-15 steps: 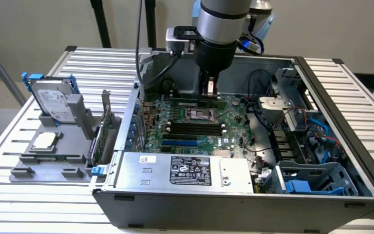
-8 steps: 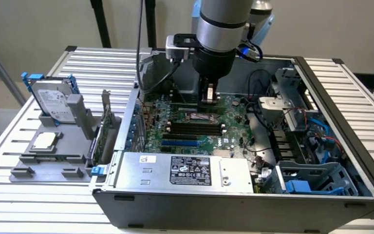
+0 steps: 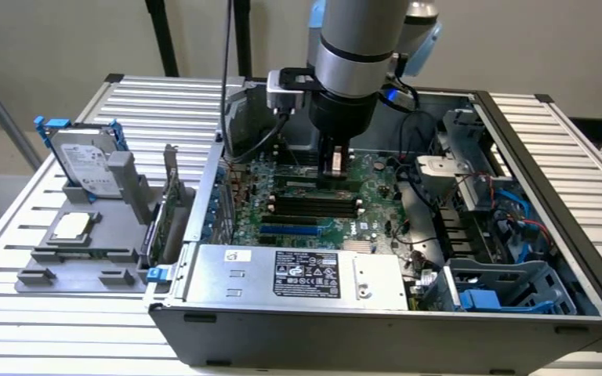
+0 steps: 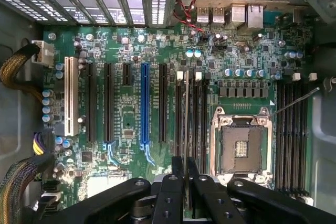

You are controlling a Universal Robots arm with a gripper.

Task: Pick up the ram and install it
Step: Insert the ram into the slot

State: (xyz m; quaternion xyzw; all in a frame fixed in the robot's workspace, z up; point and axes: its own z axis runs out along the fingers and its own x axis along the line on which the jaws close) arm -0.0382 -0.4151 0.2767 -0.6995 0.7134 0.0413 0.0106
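Note:
My gripper (image 3: 332, 178) reaches down into the open computer case (image 3: 552, 196), just above the motherboard (image 3: 280, 176). In the wrist view the gripper (image 4: 185, 163) is shut on the ram (image 4: 186, 114). The ram shows edge-on as a thin strip running away from the fingers (image 4: 170, 192). It hangs along the row of black memory slots (image 4: 203, 124), between the expansion slots and the CPU socket (image 4: 241, 148). Whether its lower edge touches a slot cannot be told. In the exterior view the black memory slots (image 3: 312, 205) lie just in front of the fingers.
The power supply (image 3: 291, 274) fills the case's near side, and a drive cage (image 3: 500, 290) with blue parts sits at the exterior view's right. Cable bundles (image 4: 16, 72) lie beside the board. Outside the case, a grey holder (image 3: 71, 251) carries a hard drive (image 3: 87, 160) and an upright expansion card (image 3: 167, 211).

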